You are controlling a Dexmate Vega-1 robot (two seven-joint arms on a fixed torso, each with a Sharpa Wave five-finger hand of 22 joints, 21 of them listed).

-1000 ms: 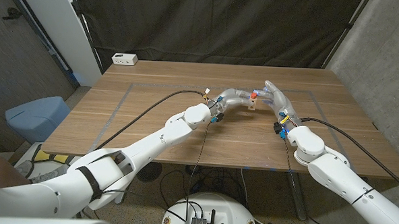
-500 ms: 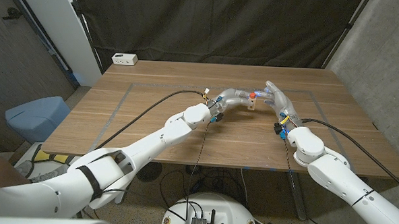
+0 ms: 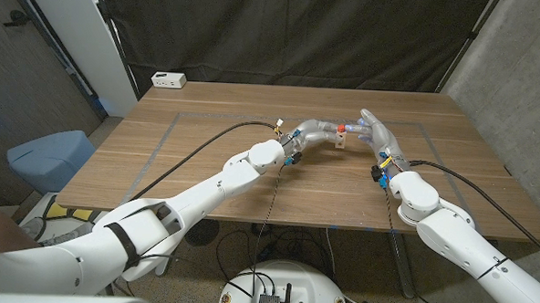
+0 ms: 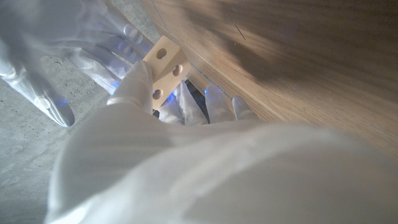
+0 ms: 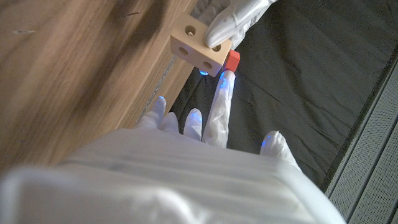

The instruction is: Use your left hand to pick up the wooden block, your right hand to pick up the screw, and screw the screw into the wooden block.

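Observation:
My left hand holds the pale wooden block just above the table's middle back; its fingers wrap the block, whose drilled holes show. A screw with a red head sits against the block, apparently in one of its holes. Close on the other side is my right hand, fingers apart. One outstretched finger touches the red screw head, while the thumb stands away from it. A left fingertip presses on the block's far face.
The wooden table carries a taped rectangle outline. A white power strip lies at its back left corner. A black cable trails across the table along my left arm. A black curtain hangs behind.
My right hand has edged slightly away from the block. The left hand and the block have stayed where they were.

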